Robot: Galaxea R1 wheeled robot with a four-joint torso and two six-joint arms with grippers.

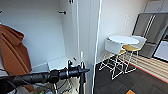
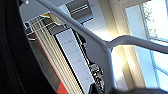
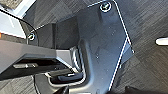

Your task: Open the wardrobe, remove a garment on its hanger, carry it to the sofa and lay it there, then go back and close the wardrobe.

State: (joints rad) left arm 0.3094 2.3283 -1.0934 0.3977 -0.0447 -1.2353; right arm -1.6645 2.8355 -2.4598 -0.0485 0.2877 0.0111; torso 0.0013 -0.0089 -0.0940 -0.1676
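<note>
The wardrobe (image 1: 50, 37) stands open in front of me, white inside, with its right door (image 1: 96, 37) seen edge-on. My left arm reaches in from the left, and the left gripper (image 1: 83, 70) is low by that door's edge. A white hanger (image 1: 81, 57) rises from it, and a narrow dark strip that looks like the black garment (image 1: 82, 83) hangs below. In the left wrist view the hanger (image 2: 100, 45) runs close past the camera against ceiling and window, with a black mass (image 2: 15, 50) beside it. The right wrist view looks down at dark carpet (image 3: 150, 62).
An orange-rust garment (image 1: 15, 50) hangs at the wardrobe's left. Right of the wardrobe are a round white table (image 1: 123, 39) and white chairs (image 1: 113, 47) on wire legs. A steel fridge (image 1: 150, 27) stands at the back right. Dark carpet (image 1: 140, 85) lies at the lower right.
</note>
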